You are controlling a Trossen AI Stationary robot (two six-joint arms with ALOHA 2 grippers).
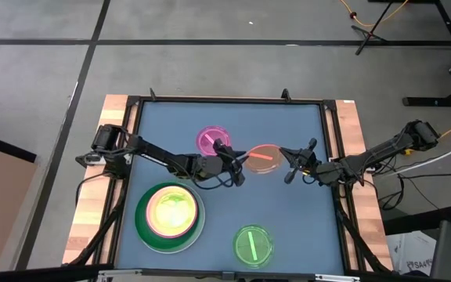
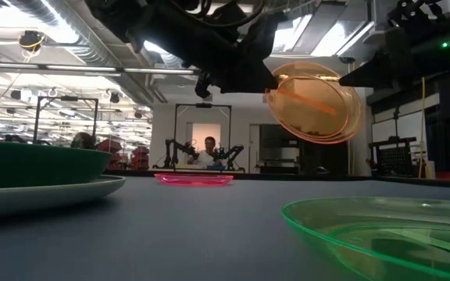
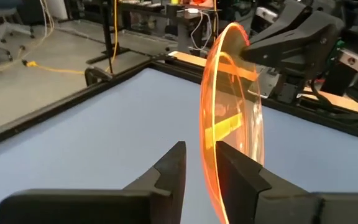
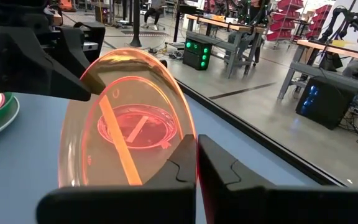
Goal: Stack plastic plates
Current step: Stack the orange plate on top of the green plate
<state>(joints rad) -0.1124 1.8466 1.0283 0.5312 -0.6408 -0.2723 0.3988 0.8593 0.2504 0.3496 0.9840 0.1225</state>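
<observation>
A small translucent orange plate (image 1: 265, 158) hangs tilted on edge above the table's middle, between my two grippers. My right gripper (image 4: 196, 146) is shut on the plate's right side. My left gripper (image 3: 201, 152) is open at the opposite side, one finger on either side of the rim. A pink plate (image 1: 212, 141) lies flat on the table just beyond the left gripper. A green plate (image 1: 253, 244) lies flat near the front edge. A stack of larger plates (image 1: 169, 215) stands at the front left. My right gripper pinches the orange plate's rim (image 4: 190, 134) between its two fingers, coming about level from the table's right. The plate stands nearly on edge, tilted, lifted clear of the table. My left gripper has the opposite rim (image 3: 209, 163) between its open fingers; the rim runs close along one finger (image 3: 238, 174), and I cannot tell whether they touch.
The table's black frame (image 1: 131, 102) runs all around the blue surface. Open surface lies at the back and right of the pink plate. In the low view the green plate (image 2: 381, 226) fills the near right and the stack (image 2: 37, 176) the near left.
</observation>
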